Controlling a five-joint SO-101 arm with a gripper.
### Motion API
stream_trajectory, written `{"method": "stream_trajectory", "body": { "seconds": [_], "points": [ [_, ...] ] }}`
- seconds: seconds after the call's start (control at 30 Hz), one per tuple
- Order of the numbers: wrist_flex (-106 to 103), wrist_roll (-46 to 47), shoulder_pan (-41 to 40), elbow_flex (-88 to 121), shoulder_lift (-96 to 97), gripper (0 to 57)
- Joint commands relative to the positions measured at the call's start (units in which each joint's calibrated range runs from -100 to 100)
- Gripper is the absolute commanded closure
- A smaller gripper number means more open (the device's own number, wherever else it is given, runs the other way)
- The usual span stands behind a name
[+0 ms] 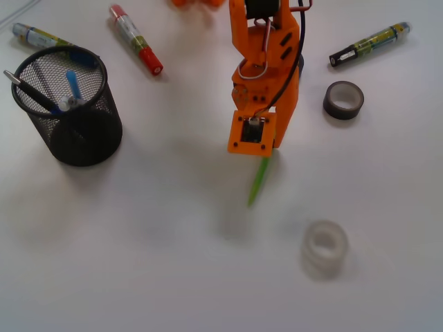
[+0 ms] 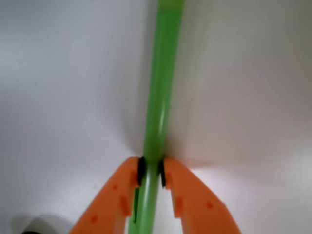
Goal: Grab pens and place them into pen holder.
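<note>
White counter runs under everything, bare and a little glossy. My tool is clenched on the green pen; the wrist view shows both black pads pressed against the barrel, which runs on past them toward the top of the picture. From the front, the pen pokes out below my orange arm, tilted, its tip low over the counter; I can't tell whether it touches.

The holder stands well apart at the left, with a dark pen and a light blue pen already leaning inside. A red-capped marker lies beyond it, a black-capped marker at far right, a dark tape roll beside my arm and a clear tape roll nearer the camera.

My worries, as I judge them: the grip sits near one end of a slim, smooth barrel, so the long free end could swing or slide in the pads during the carry. If I travel low, the tip may drag on the counter and twist the pen loose. At the holder, the hanging end could strike the rim or the leaning pens, tipping the light mesh cup or leaving the pen outside.
</note>
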Motion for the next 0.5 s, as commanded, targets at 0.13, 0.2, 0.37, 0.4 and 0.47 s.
{"method": "stream_trajectory", "body": {
  "seconds": [0.13, 0.2, 0.37, 0.4, 0.47],
  "points": [
    [12.07, 1.42, 0.63, -0.15, -5.32, 57.2],
    [17.23, 3.81, 2.42, -2.87, -10.67, 57.2],
    [16.79, 11.53, 8.18, -7.31, -22.49, 57.2],
    [15.48, 12.6, 9.08, -7.49, -24.78, 57.2],
    [12.07, 14.55, 10.95, -6.76, -29.46, 57.2]
  ]
}}
